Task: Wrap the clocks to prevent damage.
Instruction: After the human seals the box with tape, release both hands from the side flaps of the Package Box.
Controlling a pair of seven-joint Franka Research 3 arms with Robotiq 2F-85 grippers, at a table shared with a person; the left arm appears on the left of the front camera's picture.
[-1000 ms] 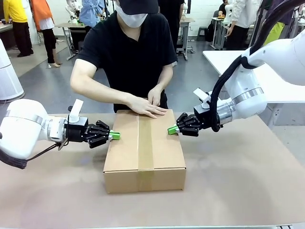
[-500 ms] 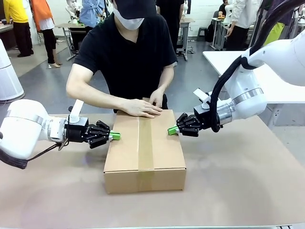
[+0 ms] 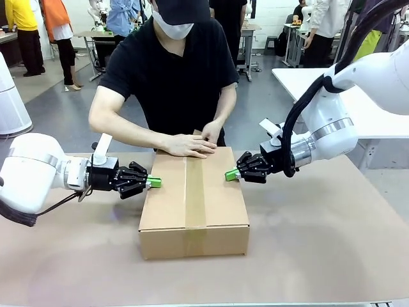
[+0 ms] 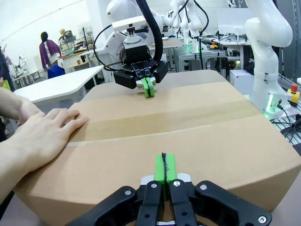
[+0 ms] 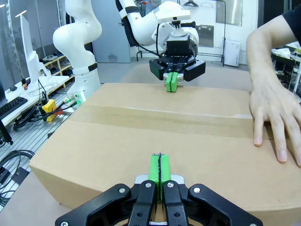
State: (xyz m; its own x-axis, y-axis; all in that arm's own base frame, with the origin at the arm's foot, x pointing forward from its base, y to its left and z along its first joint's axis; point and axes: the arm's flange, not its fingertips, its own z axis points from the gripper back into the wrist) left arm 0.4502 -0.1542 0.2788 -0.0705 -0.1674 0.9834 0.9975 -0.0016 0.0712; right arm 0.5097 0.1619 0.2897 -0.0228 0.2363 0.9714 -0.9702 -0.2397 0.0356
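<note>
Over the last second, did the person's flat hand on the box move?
Yes. The person's flat hand slid toward picture left along the far edge of the cardboard box; it still sits across the tape strip.

A grey floor (image 3: pixel 70 109) spreads behind the brown bench (image 3: pixel 319 243), with white tables (image 3: pixel 300 80) at upper right.

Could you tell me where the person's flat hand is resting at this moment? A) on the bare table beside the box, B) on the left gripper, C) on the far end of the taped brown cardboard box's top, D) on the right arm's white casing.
C: the person's hand lies palm down on the far end of the taped brown cardboard box, while the shut left gripper and right gripper meet its sides.
</note>
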